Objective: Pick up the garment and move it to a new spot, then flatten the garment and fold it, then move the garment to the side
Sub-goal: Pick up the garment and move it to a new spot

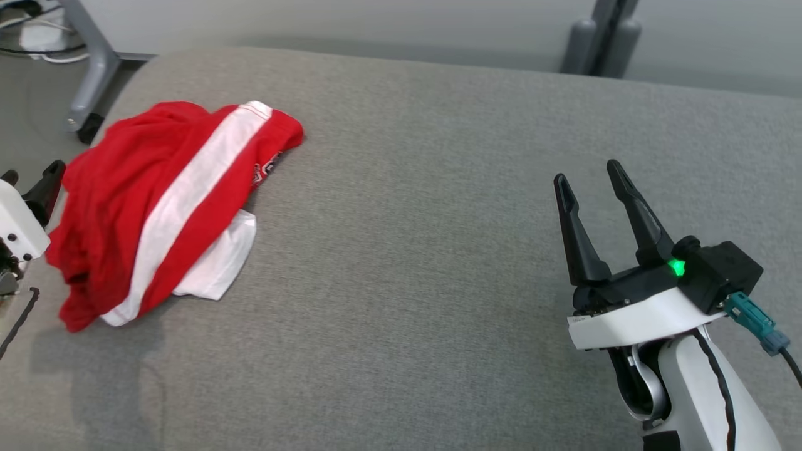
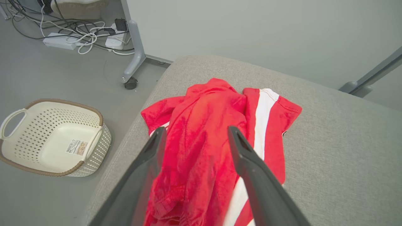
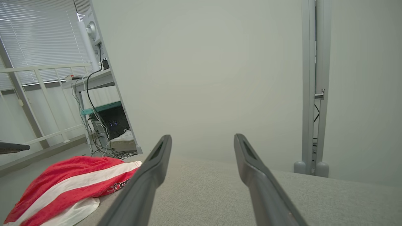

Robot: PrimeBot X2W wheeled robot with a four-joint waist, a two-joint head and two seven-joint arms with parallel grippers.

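My left gripper and right gripper both gape wide, empty.
The red-and-white garment lies crumpled upper left on the grey cushion.

Pale wall, grey floor, blinds.

Garment logo, basket label: illeg.

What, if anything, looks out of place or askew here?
The red garment lies crumpled in a heap near the left edge of the grey padded surface, white fabric poking out underneath. Nothing looks spilled or damaged.
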